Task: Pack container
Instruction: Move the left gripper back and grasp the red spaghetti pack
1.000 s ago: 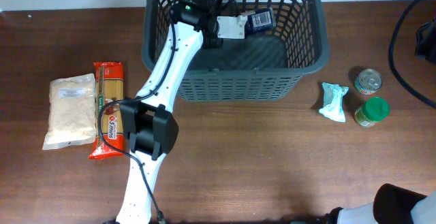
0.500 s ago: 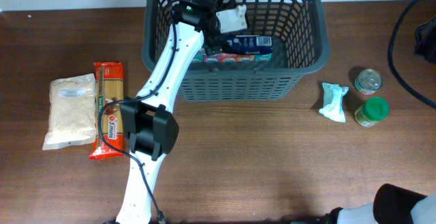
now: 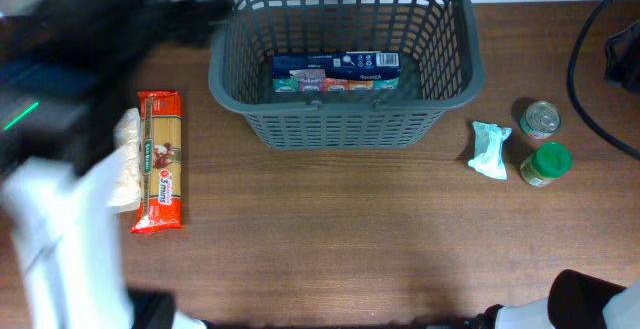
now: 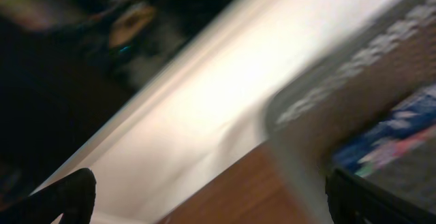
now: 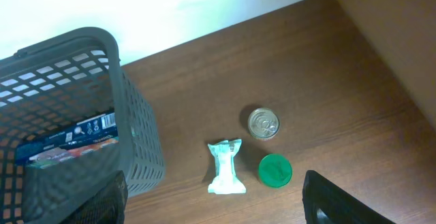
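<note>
So the basket (image 3: 345, 129) sits at the far edge of the surface (image 3: 350, 239), about the middle, upright with its open top facing up. One blue box (image 3: 336, 72) lies flat on its floor, closer to the far wall. The right wrist view shows the same box (image 5: 68, 142) through the basket's (image 5: 133, 135) open top.

Just off the basket's near right corner, not touching it, is a small teal packet (image 3: 490, 149). Right of that are a tin can (image 3: 541, 119) and a green-lidded jar (image 3: 546, 163) just beside each other, with the can on the far side. Left of the basket a red spaghetti pack (image 3: 158, 161) lies lengthwise near to far. A pale bag (image 3: 126, 159) is up against its left side, mostly hidden.

What hides it is the left arm (image 3: 60, 219), just a big smear over the left of the surface from overhead. Its wrist view is blurry too, but the left hand (image 4: 211, 200) has its fingers (image 4: 68, 197) spread wide with nothing between them. The basket's corner (image 4: 300, 108) and the box (image 4: 388, 132) are off to its right.

The right hand (image 5: 214, 214) is also spread wide and holding nothing. It's up above the surface, looking down on the packet (image 5: 227, 166), can (image 5: 263, 124) and jar (image 5: 275, 170).
</note>
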